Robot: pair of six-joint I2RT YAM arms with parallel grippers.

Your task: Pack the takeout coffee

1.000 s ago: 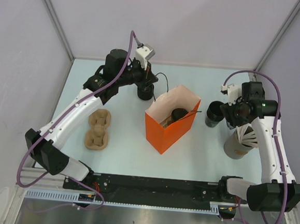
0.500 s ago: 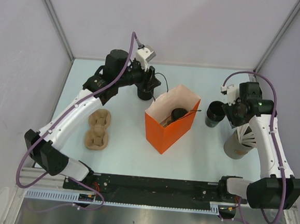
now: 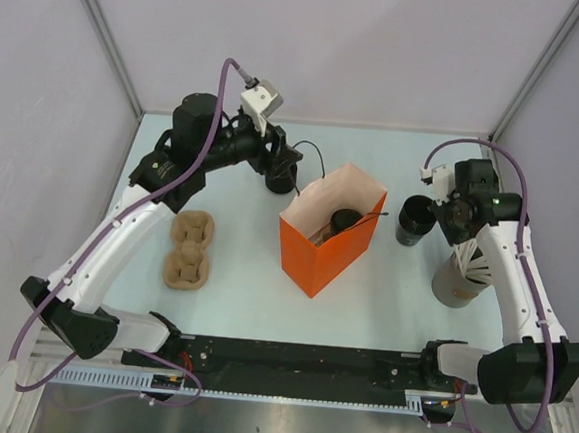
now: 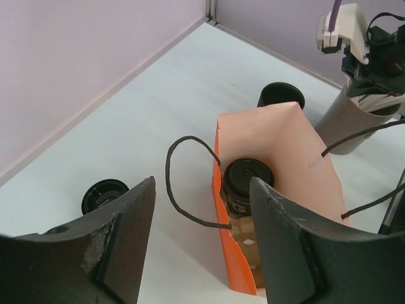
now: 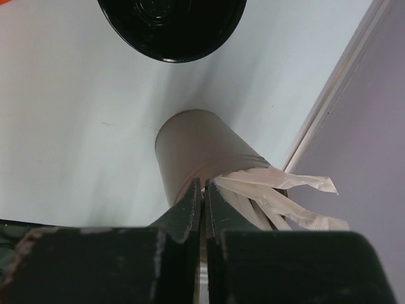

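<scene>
One takeout coffee (image 3: 346, 221) stands inside the orange paper bag (image 3: 311, 256), its black lid (image 4: 248, 177) up. A second black cup (image 3: 280, 183) stands on the table behind the bag's left corner, and a third (image 3: 415, 219) stands to the right of the bag. My left gripper (image 3: 280, 162) hangs open just above and left of the second cup (image 4: 103, 194), with nothing between its fingers (image 4: 126, 244). My right gripper (image 5: 204, 187) is shut at the rim of the grey tub (image 5: 193, 158). The white sticks (image 5: 278, 190) lie right at its tips, and I cannot tell whether one is pinched.
The brown pulp cup tray (image 3: 189, 249) lies on the left of the table. The bag's black cord handles (image 4: 180, 183) loop out over the table. The grey tub (image 3: 462, 275) stands near the right wall. Enclosure walls border the table on three sides.
My left gripper has opened and risen a little. My right gripper has shut over the tub of sticks.
</scene>
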